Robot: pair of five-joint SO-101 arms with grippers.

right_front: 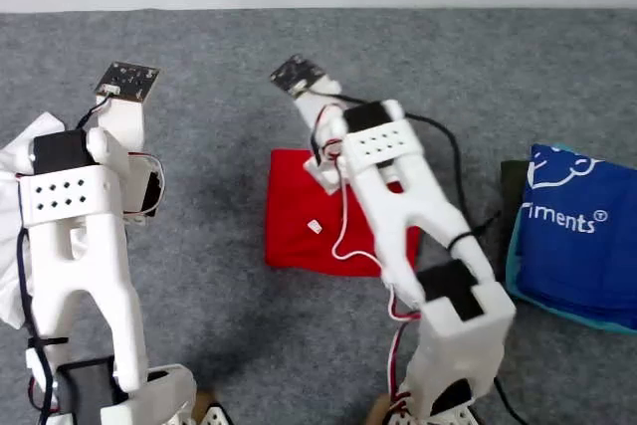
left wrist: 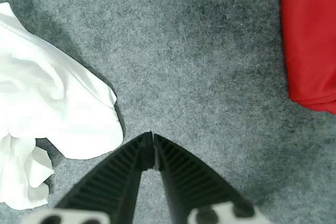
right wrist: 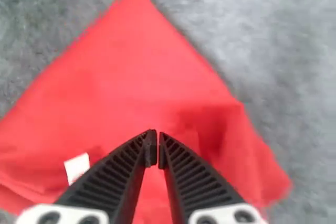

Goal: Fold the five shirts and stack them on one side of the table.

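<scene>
**Red shirt folded, right arm moving over it**

Grey table (right_front: 199, 97). The folded red shirt (right_front: 294, 216) lies mid-table, roughly square with no clear long axis. The blue shirt pile (right_front: 577, 246) is at the right arm's edge, well apart from the red. A crumpled white shirt (left wrist: 47, 98) sits at the left arm's edge. The right gripper (right wrist: 154, 135) is directly above the red, tips pressed together, empty. The left gripper (left wrist: 153, 137) is over bare table between white and red, also closed and empty. My read: the right arm is nearer, and the red goes toward the blue pile.

A folded shirt (right_front: 294, 221) lies centre, crumpled shirt (right_front: 14, 161) left, stack (right_front: 577, 251) far right.
</scene>
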